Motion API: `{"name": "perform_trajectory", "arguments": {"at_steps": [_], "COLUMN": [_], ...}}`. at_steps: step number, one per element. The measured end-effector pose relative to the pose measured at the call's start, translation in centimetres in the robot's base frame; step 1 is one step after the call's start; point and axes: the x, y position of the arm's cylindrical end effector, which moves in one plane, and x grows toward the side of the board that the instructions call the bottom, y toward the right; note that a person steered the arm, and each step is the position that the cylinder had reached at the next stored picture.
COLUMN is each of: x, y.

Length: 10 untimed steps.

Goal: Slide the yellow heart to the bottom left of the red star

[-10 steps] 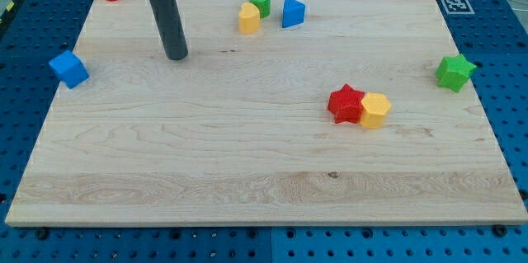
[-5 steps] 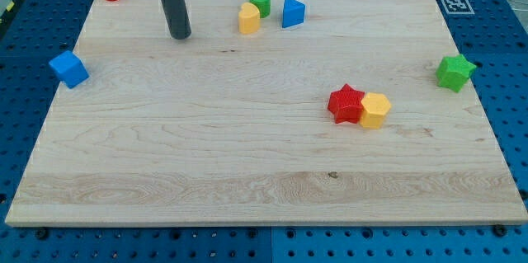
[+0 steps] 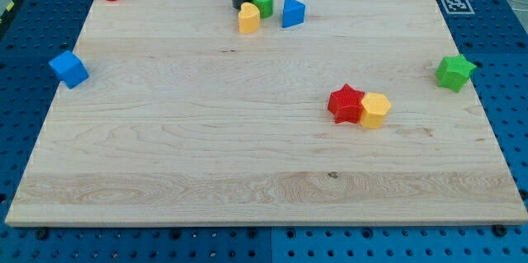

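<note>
My tip (image 3: 240, 5) is near the top of the wooden board (image 3: 206, 147), just above the yellow heart (image 3: 248, 18) and right beside the green round block (image 3: 262, 2). A blue triangle (image 3: 292, 11) sits just right of them. Lower right, the red star (image 3: 346, 103) touches a yellow block (image 3: 374, 110).

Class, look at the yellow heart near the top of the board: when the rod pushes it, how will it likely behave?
The yellow heart looks squat and flat-based, so it should slide rather than tip or roll. The wooden board seems smooth, so probably little resistance. My tip sits just above it, off-centre, so it may twist; the green cylinder close beside could be nudged.
</note>
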Motion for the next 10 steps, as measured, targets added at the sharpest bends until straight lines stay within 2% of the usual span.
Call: {"name": "perform_trajectory", "arguments": {"at_steps": [1,4,7,10], "x": [0.8,7.6,20.2,25.8], "y": [0.5,0.3,1.8,2.2]}}
